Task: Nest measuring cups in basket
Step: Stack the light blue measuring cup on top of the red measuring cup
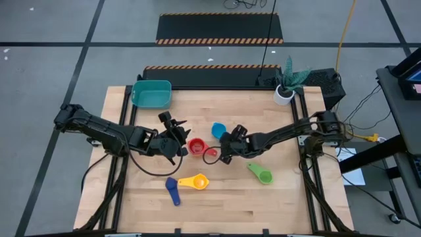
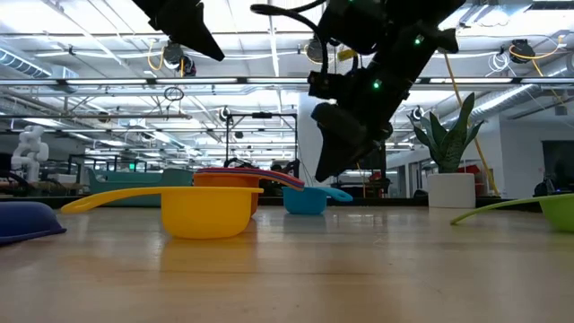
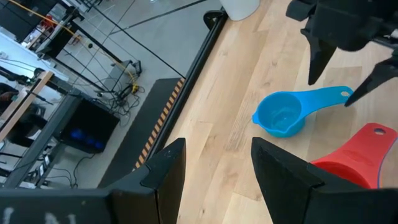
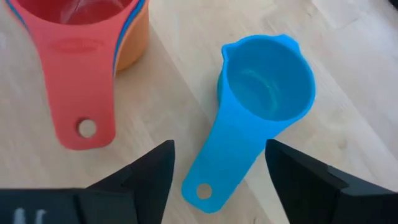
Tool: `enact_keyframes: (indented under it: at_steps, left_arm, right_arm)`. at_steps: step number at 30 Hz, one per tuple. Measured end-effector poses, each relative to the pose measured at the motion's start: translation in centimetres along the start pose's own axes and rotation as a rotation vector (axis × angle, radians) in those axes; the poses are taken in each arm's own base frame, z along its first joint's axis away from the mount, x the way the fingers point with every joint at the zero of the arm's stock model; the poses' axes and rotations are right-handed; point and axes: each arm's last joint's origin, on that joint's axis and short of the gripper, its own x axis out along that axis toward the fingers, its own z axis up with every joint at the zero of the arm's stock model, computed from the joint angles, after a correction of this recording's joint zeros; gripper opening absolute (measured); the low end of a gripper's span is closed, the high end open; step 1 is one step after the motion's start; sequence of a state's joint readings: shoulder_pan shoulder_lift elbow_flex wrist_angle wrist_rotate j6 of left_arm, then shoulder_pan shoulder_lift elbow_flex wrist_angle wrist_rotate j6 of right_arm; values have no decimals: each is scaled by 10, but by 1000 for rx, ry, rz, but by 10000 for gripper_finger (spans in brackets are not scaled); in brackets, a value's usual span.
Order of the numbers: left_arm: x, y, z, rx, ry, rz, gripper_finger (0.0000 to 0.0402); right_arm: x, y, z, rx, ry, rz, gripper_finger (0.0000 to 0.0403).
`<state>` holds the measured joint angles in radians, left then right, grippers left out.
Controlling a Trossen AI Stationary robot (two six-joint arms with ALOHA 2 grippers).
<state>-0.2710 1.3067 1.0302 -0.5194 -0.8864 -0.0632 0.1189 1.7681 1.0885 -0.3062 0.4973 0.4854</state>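
Lighting, as I read it: bright, even overhead. Low view: ceiling strip lights glare, arms silhouetted, near yellow cup [image 2: 204, 208] soft. Wrist views: sharp table [image 4: 155, 81], faint shadows, blurred foreground fingers [image 4: 143, 180].

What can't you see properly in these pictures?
- Red cup: right wrist view cuts off its bowl at the edge, so how many cups sit under it is unclear.
- Basket: its inside is too small in the high view.
- Dark blue cup: low view's edge cuts it off.

Probably a robotics lab, wooden workbench [image 1: 217, 197] on metal frame, hazard-striped floor mats [image 1: 220, 28], exposed ceiling trusses [image 2: 108, 85]
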Motion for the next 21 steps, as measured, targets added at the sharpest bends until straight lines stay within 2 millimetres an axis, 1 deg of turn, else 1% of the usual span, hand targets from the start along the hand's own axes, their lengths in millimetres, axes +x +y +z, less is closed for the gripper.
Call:
enact_keyframes:
  at_steps: [5, 8, 13, 18, 21]
  left_arm:
    - [0, 0, 0, -1, 0, 0, 186]
    - [0, 0, 0, -1, 0, 0, 186]
    - [0, 0, 0, -2, 0, 0, 186]
    - [0, 0, 0, -2, 0, 0, 186]
    - [0, 0, 0, -2, 0, 0, 186]
  right_arm:
    - [4, 1, 0, 5, -7, -3, 303]
    - [5, 1, 1, 12, -13, 0, 320]
    - [9, -3, 0, 34, -11, -5, 322]
    - [21, -18, -16, 57, 50, -19, 316]
    - [28, -25, -22, 83, 78, 11, 315]
